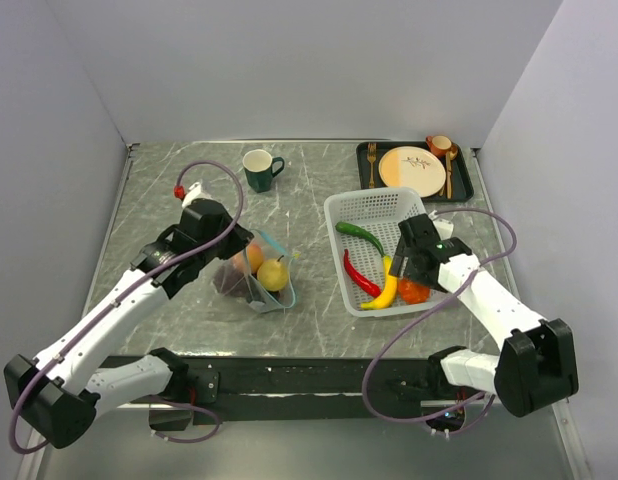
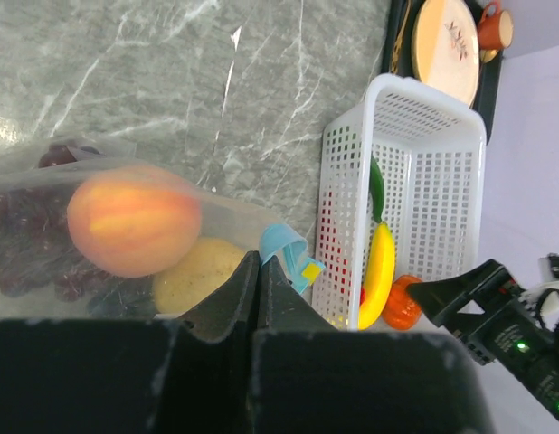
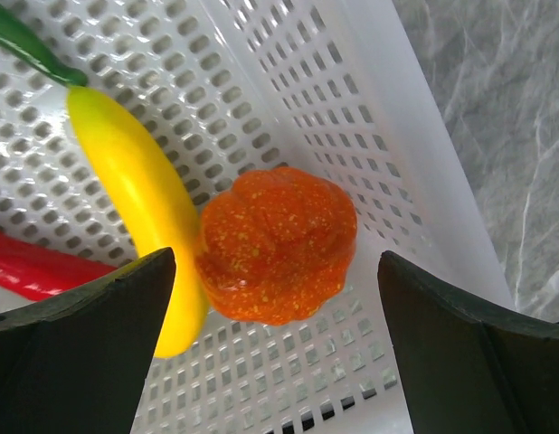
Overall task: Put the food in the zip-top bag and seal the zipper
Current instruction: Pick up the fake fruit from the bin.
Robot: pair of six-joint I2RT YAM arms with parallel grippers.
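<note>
The clear zip-top bag [image 1: 257,282] stands on the table with a peach [image 2: 133,219], a pear [image 2: 196,276] and dark grapes [image 2: 26,244] inside. Its teal zipper [image 2: 284,249] curls right beside the tips of my left gripper [image 2: 259,262], which is shut on the bag's edge. In the white basket [image 1: 374,205] lie a green pepper [image 1: 359,235], a red chili [image 1: 360,275], a yellow chili [image 3: 139,194] and an orange [image 3: 278,244]. My right gripper [image 3: 275,298] hangs open just above the orange, one finger on each side, not touching it.
A dark green mug [image 1: 259,170] stands at the back of the table. A black tray [image 1: 464,180] at the back right carries a cream plate [image 1: 411,170], cutlery and a small orange cup [image 1: 441,146]. Walls close in the table's left, back and right.
</note>
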